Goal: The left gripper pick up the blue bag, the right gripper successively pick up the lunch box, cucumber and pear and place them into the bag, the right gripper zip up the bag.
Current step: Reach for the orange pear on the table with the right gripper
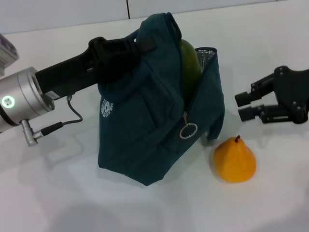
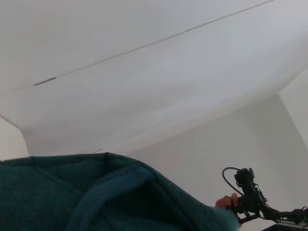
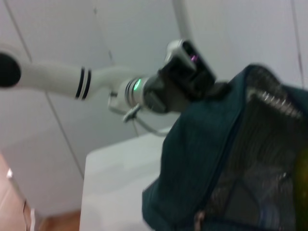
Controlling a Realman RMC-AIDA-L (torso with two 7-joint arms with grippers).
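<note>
The blue bag stands on the white table, hung from its top strap by my left gripper, which is shut on the strap. The bag's mouth is open with the silver lining showing. A green cucumber sticks out of the opening. The zip pull ring hangs at the front. The orange-yellow pear sits on the table right of the bag. My right gripper is open and empty, above and right of the pear. The lunch box is not visible. The bag also shows in the left wrist view and the right wrist view.
My left arm's wrist camera shows at the far left edge. My left arm's cable loops beside the bag. In the right wrist view the left arm reaches to the bag's top.
</note>
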